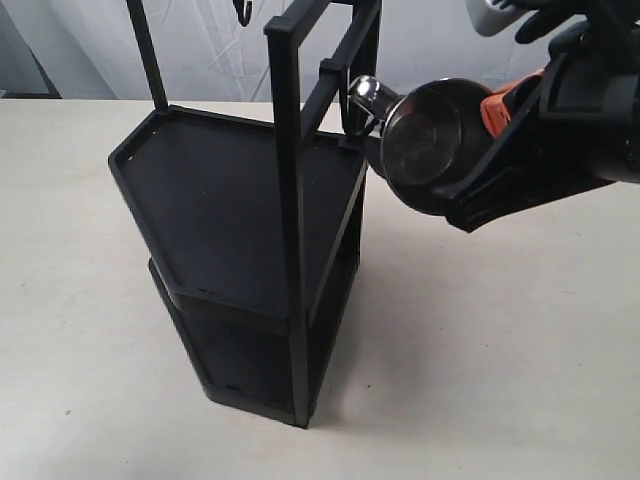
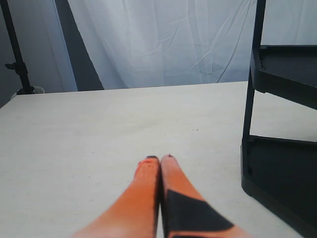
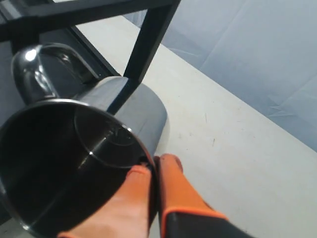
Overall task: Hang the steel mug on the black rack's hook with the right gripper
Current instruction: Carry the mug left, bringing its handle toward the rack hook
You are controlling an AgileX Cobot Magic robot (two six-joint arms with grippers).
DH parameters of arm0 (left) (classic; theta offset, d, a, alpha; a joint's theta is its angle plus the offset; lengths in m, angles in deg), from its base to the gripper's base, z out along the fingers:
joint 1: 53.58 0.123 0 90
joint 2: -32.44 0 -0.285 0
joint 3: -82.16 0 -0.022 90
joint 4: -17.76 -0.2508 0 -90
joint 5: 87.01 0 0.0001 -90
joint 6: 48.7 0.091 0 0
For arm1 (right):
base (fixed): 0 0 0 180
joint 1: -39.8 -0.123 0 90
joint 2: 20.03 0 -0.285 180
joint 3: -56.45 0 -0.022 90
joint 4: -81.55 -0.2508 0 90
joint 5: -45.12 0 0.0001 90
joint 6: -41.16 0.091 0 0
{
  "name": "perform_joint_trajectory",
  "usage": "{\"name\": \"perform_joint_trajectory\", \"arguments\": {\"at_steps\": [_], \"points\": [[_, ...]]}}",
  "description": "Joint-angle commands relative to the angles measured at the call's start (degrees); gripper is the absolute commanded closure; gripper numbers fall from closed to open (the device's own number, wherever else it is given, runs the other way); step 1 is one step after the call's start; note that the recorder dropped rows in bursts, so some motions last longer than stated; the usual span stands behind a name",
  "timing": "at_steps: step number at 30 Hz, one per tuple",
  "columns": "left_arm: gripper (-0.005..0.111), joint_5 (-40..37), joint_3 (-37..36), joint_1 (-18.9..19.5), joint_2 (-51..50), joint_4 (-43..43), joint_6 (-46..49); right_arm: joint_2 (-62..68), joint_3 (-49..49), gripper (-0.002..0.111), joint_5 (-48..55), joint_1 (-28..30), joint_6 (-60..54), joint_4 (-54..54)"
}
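The black rack [image 1: 240, 200] stands in the middle of the table in the exterior view. My right gripper [image 1: 478, 192] is shut on the steel mug [image 1: 425, 148], which it holds on its side in the air at the rack's right upper post. The mug's looped handle [image 1: 364, 96] points at the rack and lies against a slim black hook [image 1: 350, 124]; whether the loop is over the hook I cannot tell. In the right wrist view the fingertips [image 3: 141, 173] pinch the rim of the steel mug [image 3: 124, 114], one inside and one outside. My left gripper [image 2: 159, 158] is shut and holds nothing.
The pale table [image 1: 500, 340] spreads around the rack, with a white cloth backdrop [image 2: 173, 39] behind it. The left wrist view shows a corner of the rack [image 2: 282, 69] off to one side and a dark stand pole [image 2: 15, 49]. Another hook [image 1: 243, 12] hangs at the rack's top.
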Motion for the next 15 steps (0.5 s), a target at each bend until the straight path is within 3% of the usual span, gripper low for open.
{"name": "perform_joint_trajectory", "arguments": {"at_steps": [1,9,15], "points": [[0.105,-0.01,-0.02,0.13,0.16,-0.18,0.0,-0.57,0.04,0.109,1.62,-0.42,0.99,0.45],[0.105,-0.01,-0.02,0.13,0.16,-0.18,0.0,-0.57,0.04,0.109,1.76,-0.42,0.99,-1.65],[0.105,-0.01,-0.02,0.13,0.16,-0.18,0.0,-0.57,0.04,0.109,2.96,-3.65,1.1,-1.54]]}}
